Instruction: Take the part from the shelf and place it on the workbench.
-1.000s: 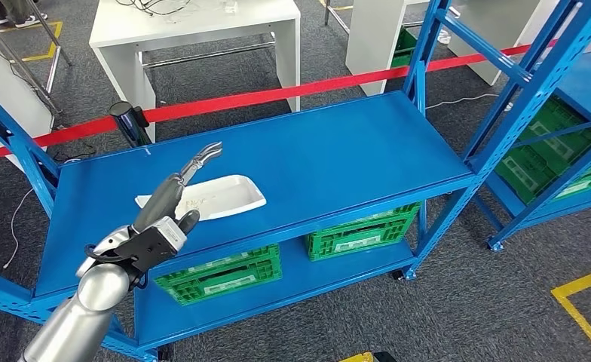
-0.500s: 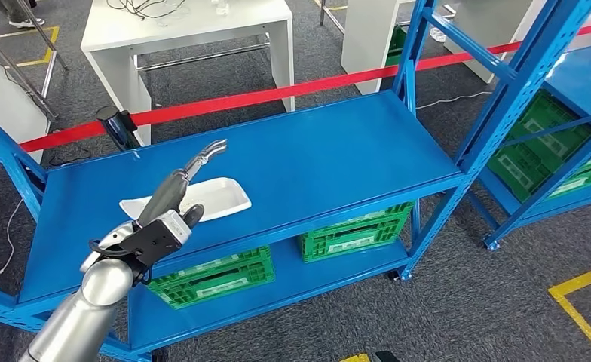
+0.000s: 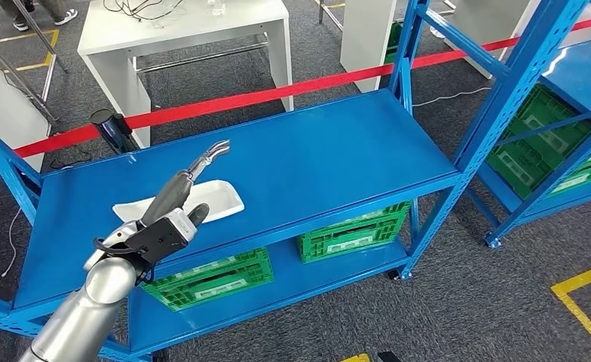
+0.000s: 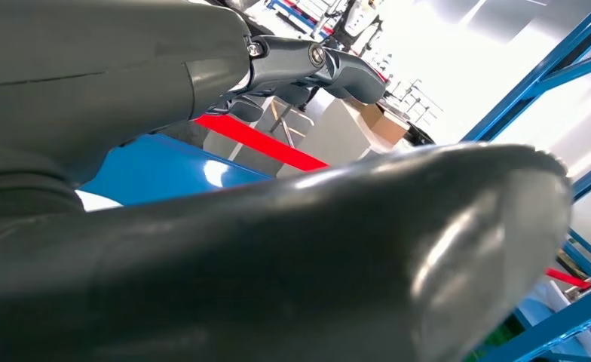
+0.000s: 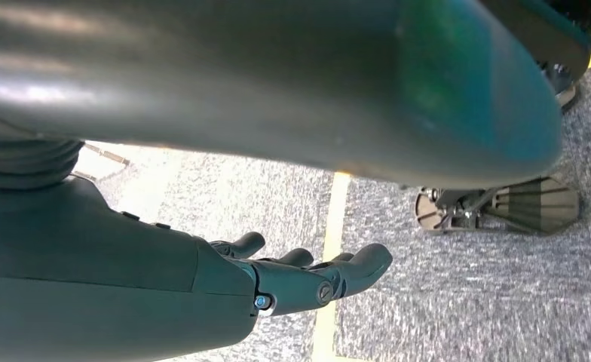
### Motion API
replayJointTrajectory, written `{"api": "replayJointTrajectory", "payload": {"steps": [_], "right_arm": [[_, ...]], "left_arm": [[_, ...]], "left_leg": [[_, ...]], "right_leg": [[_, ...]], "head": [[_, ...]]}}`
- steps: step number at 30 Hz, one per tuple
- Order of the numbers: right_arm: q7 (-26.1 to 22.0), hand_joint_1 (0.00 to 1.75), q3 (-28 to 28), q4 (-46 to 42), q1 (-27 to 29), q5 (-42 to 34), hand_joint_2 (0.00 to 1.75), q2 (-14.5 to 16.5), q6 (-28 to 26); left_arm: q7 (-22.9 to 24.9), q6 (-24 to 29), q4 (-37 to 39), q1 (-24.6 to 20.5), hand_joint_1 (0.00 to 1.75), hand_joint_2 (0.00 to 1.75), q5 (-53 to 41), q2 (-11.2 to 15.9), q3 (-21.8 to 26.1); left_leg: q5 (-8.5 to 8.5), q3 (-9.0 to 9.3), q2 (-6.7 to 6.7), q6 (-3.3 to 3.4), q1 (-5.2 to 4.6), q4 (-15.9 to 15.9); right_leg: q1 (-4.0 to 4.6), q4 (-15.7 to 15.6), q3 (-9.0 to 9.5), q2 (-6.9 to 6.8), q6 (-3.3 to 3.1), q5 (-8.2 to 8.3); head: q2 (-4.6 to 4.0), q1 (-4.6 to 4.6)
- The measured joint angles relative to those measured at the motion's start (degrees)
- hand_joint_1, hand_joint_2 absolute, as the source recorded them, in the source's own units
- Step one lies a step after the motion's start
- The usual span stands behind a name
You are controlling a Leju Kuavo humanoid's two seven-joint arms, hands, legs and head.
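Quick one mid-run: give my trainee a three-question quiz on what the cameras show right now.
1. True or false: the left hand already grips the white part.
2. What lies on the blue shelf's lower level? A) green crates B) cardboard boxes C) tools
3. The right hand hangs over what surface?

Key:
1. False; its fingers are extended above the part.
2. A, green crates.
3. Grey carpet with a yellow line.

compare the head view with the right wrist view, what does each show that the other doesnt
Head view: the left hand stretched out over the white part on the blue shelf, green crates on the level beneath, and a red barrier tape behind. Right wrist view: the right hand hanging open above the floor, holding nothing, near a yellow floor line. Both show grey carpet.
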Motion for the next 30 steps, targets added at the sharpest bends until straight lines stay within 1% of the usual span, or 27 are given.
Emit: {"api": "replayJointTrajectory", "payload": {"steps": [1, 2, 3, 4, 5, 6, 7, 8, 9, 10, 11, 12, 13, 15, 17, 18, 19, 20, 21, 22, 23, 24, 25, 26, 27, 28, 30], "right_arm": [[-0.01, 0.00, -0.01, 0.00, 0.02, 0.00, 0.00, 0.02, 0.00], [-0.01, 0.00, -0.01, 0.00, 0.02, 0.00, 0.00, 0.02, 0.00], [-0.02, 0.00, -0.02, 0.00, 0.02, -0.01, 0.00, 0.00, 0.00], [-0.02, 0.00, -0.02, 0.00, 0.03, -0.02, 0.00, -0.02, 0.00], [-0.02, 0.00, -0.02, 0.00, 0.02, -0.02, 0.00, -0.03, 0.00], [-0.02, 0.00, -0.02, 0.00, 0.06, -0.03, 0.00, -0.03, 0.00], [-0.02, 0.00, -0.03, 0.00, 0.13, -0.03, 0.00, -0.04, 0.01], [-0.02, 0.00, -0.03, 0.00, 0.21, -0.03, 0.00, -0.05, 0.01], [-0.03, 0.00, -0.04, 0.00, 0.26, -0.03, 0.00, -0.09, 0.01], [-0.03, 0.00, -0.05, 0.00, 0.26, -0.03, 0.00, -0.13, 0.01], [-0.04, 0.00, -0.06, 0.00, 0.24, -0.03, 0.00, -0.13, 0.00], [-0.04, 0.00, -0.07, 0.00, 0.20, -0.03, 0.00, -0.11, 0.00], [-0.03, 0.00, -0.08, 0.00, 0.18, -0.04, 0.00, -0.07, 0.00], [-0.02, 0.00, -0.10, 0.00, 0.19, -0.05, 0.00, -0.03, 0.00], [-0.03, 0.00, -0.15, 0.00, 0.24, -0.05, 0.00, -0.03, 0.00], [-0.04, 0.00, -0.18, 0.00, 0.22, -0.05, 0.00, -0.03, 0.00], [-0.05, 0.00, -0.22, 0.00, 0.21, -0.05, 0.00, -0.03, 0.00], [-0.05, 0.00, -0.28, 0.00, 0.19, -0.05, 0.00, -0.03, 0.00], [-0.05, 0.00, -0.33, 0.00, 0.19, -0.05, 0.00, -0.03, 0.00], [-0.05, 0.00, -0.39, 0.00, 0.20, -0.05, 0.00, -0.03, 0.00], [-0.04, 0.00, -0.43, 0.00, 0.21, -0.05, 0.00, -0.03, 0.00], [-0.04, 0.00, -0.45, 0.00, 0.23, -0.05, 0.00, -0.03, 0.00], [-0.05, 0.00, -0.46, 0.00, 0.24, -0.05, 0.00, -0.03, 0.00], [-0.05, 0.00, -0.47, 0.00, 0.23, -0.05, 0.00, 0.04, 0.00], [-0.06, 0.00, -0.48, 0.00, 0.20, -0.05, 0.00, 0.10, -0.02], [-0.07, 0.00, -0.48, 0.00, 0.18, -0.05, 0.00, 0.16, -0.03], [-0.07, 0.00, -0.49, 0.00, 0.14, -0.05, 0.00, 0.22, -0.04]], "left_arm": [[-0.02, 0.01, -0.03, -0.10, 0.00, 0.00, 0.00, -0.07, -0.09], [-0.02, 0.01, -0.04, -0.26, 0.00, 0.00, 0.00, -0.16, -0.17], [-0.02, 0.02, -0.01, -0.39, 0.00, 0.00, 0.00, -0.26, -0.25], [-0.02, 0.03, 0.08, -0.43, 0.00, 0.00, 0.00, -0.37, -0.31], [0.00, 0.03, 0.20, -0.41, 0.00, 0.00, 0.00, -0.44, -0.36], [0.01, 0.03, 0.34, -0.30, 0.00, 0.00, 0.00, -0.48, -0.43], [0.01, 0.02, 0.49, -0.18, 0.00, 0.00, 0.00, -0.53, -0.50], [0.00, 0.02, 0.64, -0.12, 0.00, 0.00, 0.00, -0.56, -0.57], [0.00, 0.02, 0.77, -0.11, 0.00, 0.00, 0.00, -0.58, -0.62], [0.00, 0.02, 0.86, -0.13, 0.00, 0.00, 0.00, -0.60, -0.64], [0.00, 0.03, 0.91, -0.17, 0.00, 0.00, 0.00, -0.61, -0.66], [-0.01, 0.03, 0.93, -0.22, 0.00, 0.00, 0.00, -0.61, -0.69], [-0.01, 0.04, 0.94, -0.26, 0.00, 0.00, 0.00, -0.61, -0.73], [-0.02, 0.04, 0.95, -0.31, 0.00, 0.00, 0.00, -0.61, -0.86], [-0.01, 0.05, 0.96, -0.37, 0.00, 0.00, 0.00, -0.58, -0.97], [-0.01, 0.05, 0.98, -0.43, 0.00, 0.00, 0.00, -0.56, -1.03], [-0.01, 0.06, 1.03, -0.47, 0.00, 0.00, 0.00, -0.54, -1.08], [-0.01, 0.07, 1.11, -0.47, 0.00, 0.00, 0.00, -0.51, -1.15], [-0.01, 0.07, 1.24, -0.42, 0.00, 0.00, 0.00, -0.48, -1.22], [-0.01, 0.07, 1.39, -0.36, 0.00, 0.00, 0.00, -0.43, -1.29], [-0.01, 0.07, 1.52, -0.31, 0.00, 0.00, 0.00, -0.38, -1.38], [0.00, 0.07, 1.63, -0.32, 0.00, 0.00, 0.00, -0.29, -1.44], [0.00, 0.08, 1.69, -0.38, 0.00, 0.00, 0.00, -0.21, -1.47], [-0.01, 0.08, 1.73, -0.47, 0.00, 0.00, 0.00, -0.15, -1.50], [0.00, 0.10, 1.76, -0.57, 0.00, 0.00, 0.00, -0.10, -1.51], [0.04, 0.14, 1.80, -0.65, 0.00, 0.00, 0.01, -0.10, -1.55], [0.55, 0.52, 1.99, -0.78, 0.00, 0.00, 0.02, -0.11, -1.65]], "left_leg": [[0.40, 0.74, 0.06, 0.29, 0.11, -1.03], [0.95, 1.56, 0.15, 0.64, 0.33, -2.20], [1.51, 2.33, 0.23, 0.84, 0.59, -3.25], [1.84, 2.69, 0.32, 0.90, 0.84, -3.78], [1.86, 2.74, 0.36, 0.99, 0.93, -3.84], [1.72, 2.65, 0.37, 0.92, 0.96, -3.65], [1.48, 2.56, 0.38, 0.81, 1.00, -3.33], [1.16, 2.47, 0.36, 0.61, 1.13, -2.89], [0.72, 2.40, 0.33, 0.29, 1.34, -2.29], [0.16, 2.28, 0.33, -0.14, 1.55, -1.50], [-0.48, 2.01, 0.31, -0.65, 1.59, -0.60], [-1.05, 1.65, 0.29, -1.09, 1.55, 0.13], [-1.50, 1.35, 0.26, -1.43, 1.44, 0.63], [-1.89, 1.21, 0.21, -1.79, 1.35, 0.75], [-2.67, 1.02, 0.15, -2.08, 1.45, 1.78], [-3.79, 0.09, 0.10, -2.23, 1.46, 3.77], [-5.33, -1.51, 0.03, -2.32, 1.44, 6.88], [-7.00, -3.69, -0.02, -2.35, 1.41, 10.76], [-8.19, -5.84, -0.06, -2.31, 1.39, 14.36], [-8.42, -7.41, -0.09, -2.17, 1.37, 16.62], [-7.49, -8.05, -0.12, -1.90, 1.32, 16.90], [-5.52, -7.58, -0.19, -1.48, 1.20, 14.95], [-2.97, -6.26, -0.30, -0.89, 0.96, 11.36], [-1.02, -4.66, -0.42, -0.26, 0.66, 7.61], [0.28, -3.28, -0.49, 0.18, 0.37, 4.50], [0.79, -2.43, -0.55, 0.46, 0.11, 2.65], [0.74, -1.94, -0.59, 0.51, -0.15, 1.64]], "right_leg": [[0.12, -0.17, 0.23, -0.07, 0.20, -0.01], [0.27, 0.48, 0.06, -0.13, 0.34, -0.50], [0.44, 2.25, -0.70, -0.20, 0.46, -1.50], [0.43, 5.28, -2.17, -0.29, 0.53, -2.98], [0.41, 8.86, -4.10, -0.32, 0.70, -4.61], [0.37, 11.93, -5.88, -0.33, 0.93, -5.65], [0.29, 13.54, -6.97, -0.37, 1.17, -5.74], [0.19, 13.04, -6.98, -0.41, 1.41, -4.72], [0.05, 10.41, -5.85, -0.49, 1.65, -2.82], [-0.11, 6.68, -4.12, -0.62, 1.92, -1.04], [-0.11, 3.55, -2.56, -0.60, 1.95, 0.13], [-0.09, 1.65, -1.57, -0.55, 1.59, 0.56], [0.02, 1.09, -1.23, -0.46, 1.05, 0.27], [0.11, 1.56, -1.30, -0.25, -0.29, -0.17], [0.04, 1.52, -1.11, -0.21, -1.00, -0.33], [0.00, 1.48, -0.99, -0.20, -1.27, -0.36], [0.04, 1.46, -0.90, -0.22, -1.48, -0.43], [0.11, 1.45, -0.84, -0.23, -1.64, -0.52], [0.21, 1.45, -0.79, -0.23, -1.78, -0.62], [0.32, 1.45, -0.70, -0.17, -1.89, -0.73], [0.43, 1.45, -0.55, -0.07, -1.96, -0.86], [0.55, 1.45, -0.31, 0.07, -1.99, -1.01], [0.64, 1.42, 0.00, 0.20, -1.97, -1.20], [0.76, 1.37, 0.28, 0.28, -1.88, -1.38], [0.81, 1.28, 0.47, 0.34, -1.69, -1.50], [0.78, 1.12, 0.59, 0.35, -1.40, -1.53], [0.62, 0.61, 0.82, 0.35, -0.61, -1.41]], "head": [[0.00, 0.04], [0.00, 0.09], [0.00, 0.17], [0.00, 0.25], [0.00, 0.28], [0.00, 0.32], [0.00, 0.32], [0.00, 0.32], [0.00, 0.33], [0.00, 0.32], [0.00, 0.34], [0.00, 0.34], [0.00, 0.33], [0.00, 0.32], [0.00, 0.31], [0.00, 0.30], [0.00, 0.30], [0.00, 0.30], [0.00, 0.30], [0.00, 0.30], [0.00, 0.30], [0.00, 0.30], [0.00, 0.30], [0.00, 0.32], [0.00, 0.32], [0.00, 0.33], [0.00, 0.33]]}}
